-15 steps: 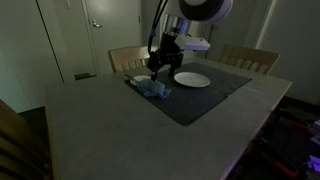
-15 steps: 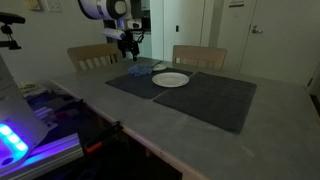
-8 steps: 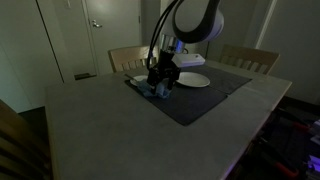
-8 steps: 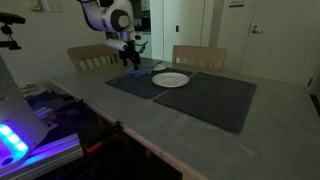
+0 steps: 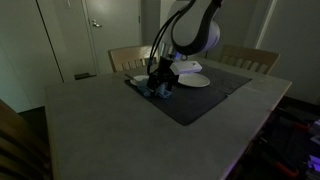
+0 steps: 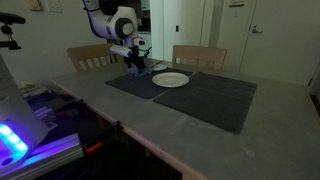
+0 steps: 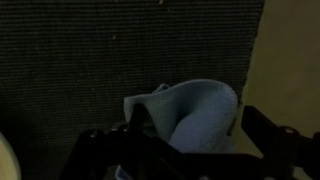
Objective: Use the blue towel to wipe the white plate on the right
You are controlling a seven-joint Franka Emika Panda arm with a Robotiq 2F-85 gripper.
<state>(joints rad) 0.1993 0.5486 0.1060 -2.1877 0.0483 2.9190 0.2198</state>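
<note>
The towel [image 7: 200, 105] lies bunched in a soft hump on the dark mat [image 7: 100, 50], near the mat's edge where the paler worktop [image 7: 290, 50] begins. In the wrist view I have the end effector [image 7: 180, 135] low over it, jaws wide and straddling the hump, the left finger down in the cloth and the right one beside it. I judge that a pre-grasp stance: centring on the raised fold gives the fingers something to pinch rather than scraping flat fabric.

In both exterior views the end effector [image 5: 160, 84] [image 6: 137, 67] sits at the mat's far corner with the towel [image 5: 157, 91] under it. The plate [image 6: 171, 80] rests just beside on the same mat [image 6: 205, 98], close enough that the carry should be short. The arm partly hides the plate [image 5: 193, 80] in an exterior view.

Wiping has not begun. Next I would close on the fold and check that it lifts cleanly.
</note>
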